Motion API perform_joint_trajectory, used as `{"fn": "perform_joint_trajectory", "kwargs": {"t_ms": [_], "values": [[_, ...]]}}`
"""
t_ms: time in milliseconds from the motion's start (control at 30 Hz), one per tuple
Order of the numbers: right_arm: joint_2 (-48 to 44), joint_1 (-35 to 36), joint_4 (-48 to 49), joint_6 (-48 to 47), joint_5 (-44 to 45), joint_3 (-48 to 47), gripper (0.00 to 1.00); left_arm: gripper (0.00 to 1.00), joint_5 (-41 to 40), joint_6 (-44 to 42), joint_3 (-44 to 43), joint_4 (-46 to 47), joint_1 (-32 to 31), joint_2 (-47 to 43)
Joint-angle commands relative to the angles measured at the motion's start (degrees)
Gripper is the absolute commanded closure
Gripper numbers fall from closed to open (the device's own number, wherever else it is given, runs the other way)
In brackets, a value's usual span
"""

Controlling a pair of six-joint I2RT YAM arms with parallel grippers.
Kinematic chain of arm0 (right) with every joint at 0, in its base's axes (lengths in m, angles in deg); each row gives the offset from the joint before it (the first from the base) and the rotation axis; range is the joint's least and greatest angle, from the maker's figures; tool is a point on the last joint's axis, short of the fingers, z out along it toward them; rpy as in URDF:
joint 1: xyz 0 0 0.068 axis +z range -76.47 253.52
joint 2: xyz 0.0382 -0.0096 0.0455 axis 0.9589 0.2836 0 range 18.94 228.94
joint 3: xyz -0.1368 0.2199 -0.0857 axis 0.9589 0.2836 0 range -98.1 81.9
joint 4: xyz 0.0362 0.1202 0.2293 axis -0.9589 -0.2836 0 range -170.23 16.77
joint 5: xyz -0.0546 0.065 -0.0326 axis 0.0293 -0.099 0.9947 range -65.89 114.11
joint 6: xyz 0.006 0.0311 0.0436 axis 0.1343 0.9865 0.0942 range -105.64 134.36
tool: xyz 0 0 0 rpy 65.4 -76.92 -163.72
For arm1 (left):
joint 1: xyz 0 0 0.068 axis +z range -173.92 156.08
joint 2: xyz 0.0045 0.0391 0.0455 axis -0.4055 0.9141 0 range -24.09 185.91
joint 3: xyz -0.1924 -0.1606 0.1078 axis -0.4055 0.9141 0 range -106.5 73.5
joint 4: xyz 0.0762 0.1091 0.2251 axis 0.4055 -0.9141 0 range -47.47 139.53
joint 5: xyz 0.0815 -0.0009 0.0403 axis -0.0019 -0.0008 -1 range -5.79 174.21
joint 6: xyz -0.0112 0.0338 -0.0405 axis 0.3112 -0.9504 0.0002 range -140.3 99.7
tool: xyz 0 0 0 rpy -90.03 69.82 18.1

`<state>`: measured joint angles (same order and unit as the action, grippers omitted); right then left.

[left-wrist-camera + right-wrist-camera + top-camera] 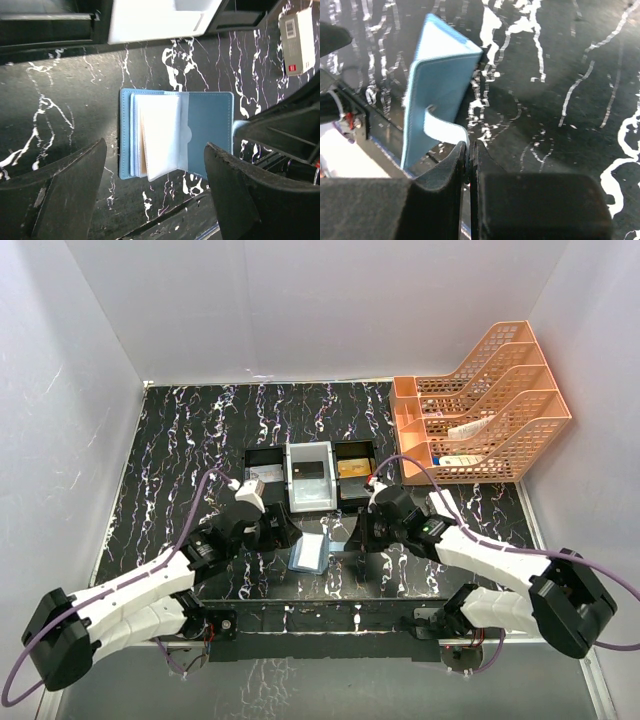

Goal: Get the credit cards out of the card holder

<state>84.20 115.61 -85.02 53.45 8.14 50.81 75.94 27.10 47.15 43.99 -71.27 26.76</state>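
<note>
**Three credit cards (352, 467) in the tray (312, 502), more likely left**

Left gripper (155, 146), centre-left of the top view: jaws apart, straddling the open card holder (207, 130) lying on the counter (180, 470) mid-frame. A tan edge in its pockets suggests a card remains. Right gripper (469, 150), just right of it: jaws together, apparently pinching the snap tab (445, 127).
</note>
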Motion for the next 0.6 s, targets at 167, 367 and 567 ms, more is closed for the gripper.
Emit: {"fn": "perform_joint_trajectory", "kwargs": {"t_ms": [167,367,567], "values": [[8.0,-1.4,-0.3,2.3,6.9,1.0,1.00,0.31,11.6,-2.2,1.2,10.4,0.3,8.6],[8.2,-1.4,-0.4,2.1,8.0,0.0,1.00,0.41,15.8,-1.3,2.1,13.8,0.2,12.1],[9.2,-1.5,-0.4,1.8,7.6,-0.3,1.00,0.48,18.9,0.2,2.3,15.8,0.2,15.9]]}}
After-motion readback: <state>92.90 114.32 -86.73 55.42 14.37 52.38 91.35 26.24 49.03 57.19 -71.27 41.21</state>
